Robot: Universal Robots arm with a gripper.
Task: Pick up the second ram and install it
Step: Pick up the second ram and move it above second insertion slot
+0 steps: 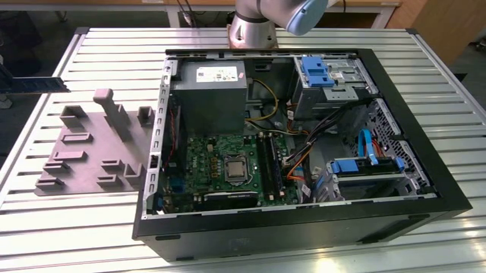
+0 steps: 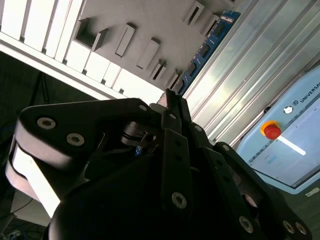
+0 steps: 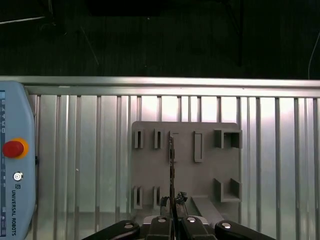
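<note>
We logged the pincer (image 3: 172, 201) pinching the ram (image 3: 171, 160) by one end, edge-on in the air near the tray (image 3: 207, 170) and well apart from the case (image 1: 304, 230); we judged that so slim a hold could let it pivot and meet its slot (image 1: 267, 162) crooked.

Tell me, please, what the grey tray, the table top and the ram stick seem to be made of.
The tray looks like moulded plastic: matt grey, soft-edged raised blocks. The table top seems metal, likely aluminium: ribbed slats with bright glare. The ram stick is a dark blue circuit board, probably fibreglass laminate, carrying small black chips.
</note>
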